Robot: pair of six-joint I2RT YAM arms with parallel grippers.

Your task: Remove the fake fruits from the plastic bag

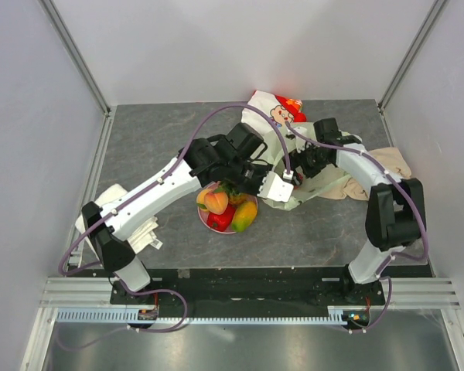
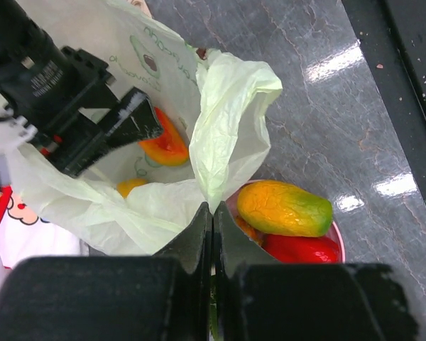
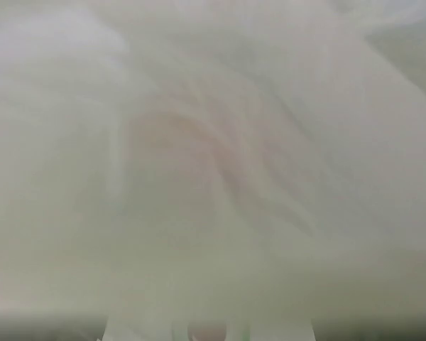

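The pale-green plastic bag (image 2: 227, 106) stands bunched up beside the pink plate (image 2: 337, 238). My left gripper (image 2: 213, 207) is shut on a raised fold of the bag's rim, and it shows in the top view too (image 1: 282, 193). Inside the bag lie an orange-red fruit (image 2: 163, 145) and a yellow one (image 2: 131, 186). A yellow-green mango (image 2: 284, 207) and a red pepper (image 2: 302, 249) rest on the plate, with a peach (image 1: 215, 201) beside them. My right gripper (image 2: 131, 124) reaches into the bag's mouth. Its wrist view is filled by blurred bag film, so its fingers are hidden.
A white-and-red cartoon pouch (image 1: 274, 108) lies behind the bag. A beige cloth (image 1: 387, 162) sits at the right under the right arm, and a white cloth (image 1: 143, 232) at the left by the left arm. Grey walls enclose the table.
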